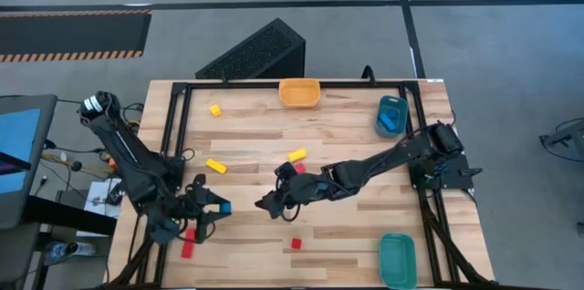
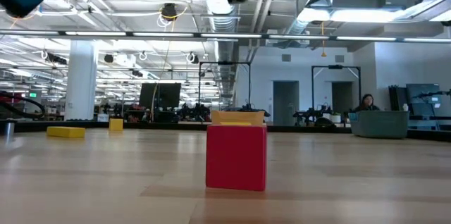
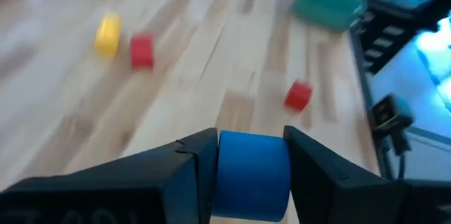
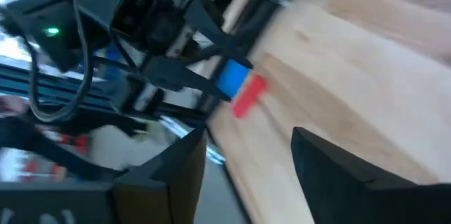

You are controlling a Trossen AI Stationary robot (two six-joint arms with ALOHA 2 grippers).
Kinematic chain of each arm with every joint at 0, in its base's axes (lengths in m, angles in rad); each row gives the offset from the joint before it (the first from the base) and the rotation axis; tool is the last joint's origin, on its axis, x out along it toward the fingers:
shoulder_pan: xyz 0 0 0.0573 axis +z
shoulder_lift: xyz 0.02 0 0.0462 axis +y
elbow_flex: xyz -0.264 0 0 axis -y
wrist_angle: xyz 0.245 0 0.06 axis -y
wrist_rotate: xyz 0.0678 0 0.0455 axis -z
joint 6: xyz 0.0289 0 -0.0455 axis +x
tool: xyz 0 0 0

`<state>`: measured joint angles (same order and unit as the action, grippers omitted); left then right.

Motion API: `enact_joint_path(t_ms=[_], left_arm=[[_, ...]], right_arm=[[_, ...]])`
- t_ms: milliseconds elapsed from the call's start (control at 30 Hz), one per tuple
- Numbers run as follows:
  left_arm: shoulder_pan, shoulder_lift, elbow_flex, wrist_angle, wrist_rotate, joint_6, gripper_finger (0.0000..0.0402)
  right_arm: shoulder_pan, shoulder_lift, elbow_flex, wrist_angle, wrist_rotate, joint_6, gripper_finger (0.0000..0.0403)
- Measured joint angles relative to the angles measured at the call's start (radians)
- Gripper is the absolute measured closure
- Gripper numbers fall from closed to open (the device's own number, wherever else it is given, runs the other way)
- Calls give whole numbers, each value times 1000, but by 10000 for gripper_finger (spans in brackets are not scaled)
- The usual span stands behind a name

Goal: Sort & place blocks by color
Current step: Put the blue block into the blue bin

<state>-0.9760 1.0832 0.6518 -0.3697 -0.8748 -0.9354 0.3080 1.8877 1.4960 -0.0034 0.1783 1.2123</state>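
The left gripper (image 3: 252, 175) clamps a small solid blue block (image 3: 252, 173); a red bar (image 1: 188, 249) lies lower down, on the table. The right gripper (image 4: 248, 157) stands open, empty.

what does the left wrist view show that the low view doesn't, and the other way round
Only the left wrist view: the left hand shut on a small solid blue block, the teal plastic tray and two small red blocks apart on the wood.
Only the low view: a flat yellow bar block, the room behind and a seated person.
Both: the pale wooden table and a red cube block.
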Motion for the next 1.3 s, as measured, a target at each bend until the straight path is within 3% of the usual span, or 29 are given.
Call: enact_joint_path(t_ms=[200, 300, 500, 800, 1300], left_arm=[[2, -7, 1, 194, -56, 354, 290], [19, 0, 1, 226, -87, 445, 287], [90, -1, 22, 233, -157, 467, 285], [212, -2, 27, 249, -96, 506, 286], [355, -2, 27, 310, -8, 588, 287]], right_arm=[[-6, 0, 0, 88, 0, 52, 127], [-25, 0, 0, 89, -2, 74, 113], [-83, 0, 0, 95, -89, 81, 108], [-122, 0, 0, 93, -150, -4, 108], [-176, 0, 0, 85, -214, -9, 107]])
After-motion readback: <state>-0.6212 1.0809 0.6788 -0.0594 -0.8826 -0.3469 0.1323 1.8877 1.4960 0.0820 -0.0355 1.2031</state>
